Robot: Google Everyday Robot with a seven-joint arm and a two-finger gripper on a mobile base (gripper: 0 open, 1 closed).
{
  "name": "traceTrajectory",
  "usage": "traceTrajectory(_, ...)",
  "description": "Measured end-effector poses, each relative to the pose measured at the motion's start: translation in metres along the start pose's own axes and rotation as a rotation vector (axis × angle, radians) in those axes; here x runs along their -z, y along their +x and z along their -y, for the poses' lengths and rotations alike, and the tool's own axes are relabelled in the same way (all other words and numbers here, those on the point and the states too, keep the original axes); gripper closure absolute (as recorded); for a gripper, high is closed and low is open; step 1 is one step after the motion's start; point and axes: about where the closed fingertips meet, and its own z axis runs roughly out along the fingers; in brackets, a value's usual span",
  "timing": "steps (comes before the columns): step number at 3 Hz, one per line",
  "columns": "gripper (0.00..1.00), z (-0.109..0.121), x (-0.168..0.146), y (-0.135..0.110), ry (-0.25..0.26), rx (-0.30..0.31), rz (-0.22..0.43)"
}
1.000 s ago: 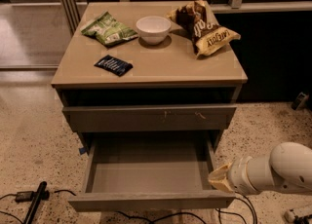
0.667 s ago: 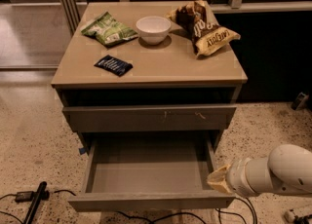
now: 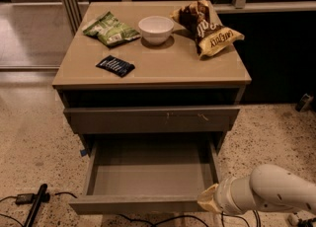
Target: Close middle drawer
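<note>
The middle drawer stands pulled far out of the cabinet, and its smooth grey inside is bare. Its plain front is near the bottom edge of the view. Above it a taller drawer front with small light scratch marks is pushed in. My gripper is at the end of the white arm, which comes in from the lower right. It is at the right front corner of the open drawer, beside the right end of the drawer front.
On the cabinet top lie a green snack bag, a white bowl, a brown chip bag and a small dark packet. A black tool and cables lie on the speckled floor at the lower left.
My arm has moved down and a little left, bringing the gripper closer to the right front corner of the open drawer. The drawer has not moved.
</note>
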Motion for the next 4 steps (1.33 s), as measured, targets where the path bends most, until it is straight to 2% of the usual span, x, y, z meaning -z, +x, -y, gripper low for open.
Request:
traceTrajectory(1, 1.0, -0.017, -0.034, 0.013, -0.031, -0.001, -0.007)
traceTrajectory(3, 1.0, -0.024, -0.09, 0.034, -0.032, -0.002, -0.012)
traceTrajectory(4, 0.82, -0.023, -0.093, 0.034, -0.028, -0.001, -0.011)
